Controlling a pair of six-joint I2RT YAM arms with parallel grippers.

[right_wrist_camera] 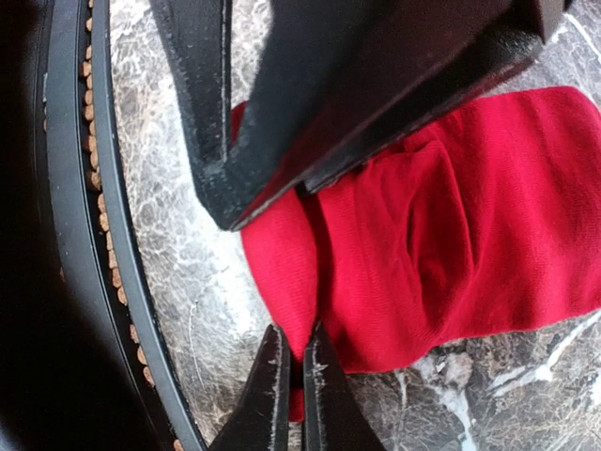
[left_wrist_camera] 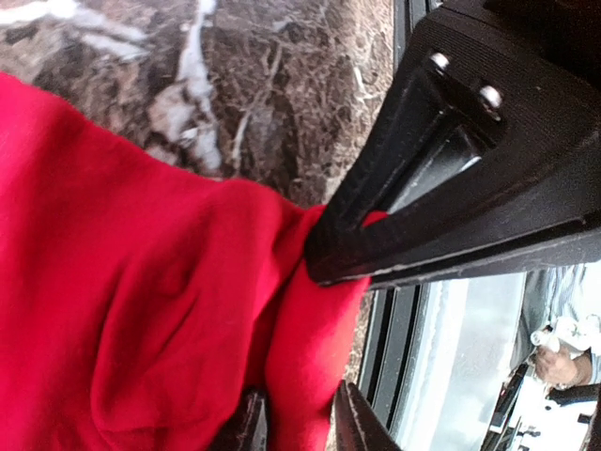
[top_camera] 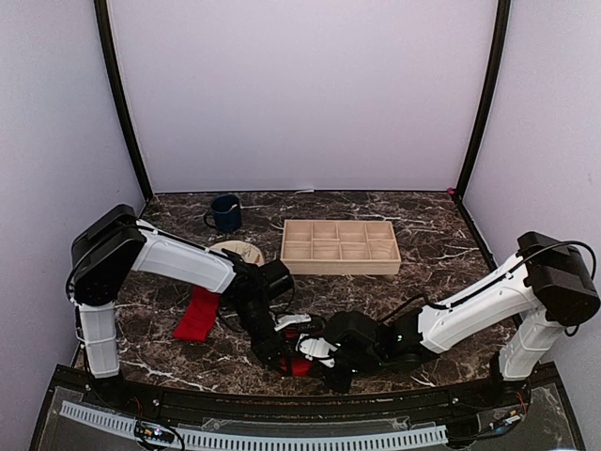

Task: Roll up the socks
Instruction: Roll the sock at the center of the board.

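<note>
A red sock (top_camera: 299, 365) lies bunched on the marble table near the front edge, between both grippers. My left gripper (top_camera: 279, 349) is letting go of a fold of this sock, seen in the left wrist view (left_wrist_camera: 141, 282), where its fingers (left_wrist_camera: 352, 425) open around the cloth. My right gripper (top_camera: 317, 353) is shut on the sock's near edge; in the right wrist view its fingers (right_wrist_camera: 269, 390) pinch the red cloth (right_wrist_camera: 451, 235). The two grippers almost touch. A second red sock (top_camera: 197, 315) lies flat to the left, untouched.
A wooden compartment tray (top_camera: 340, 246) stands at mid-table. A dark blue mug (top_camera: 224, 213) is at the back left, with a round beige object (top_camera: 239, 251) near it. The black front rail (top_camera: 282, 413) runs close to the grippers.
</note>
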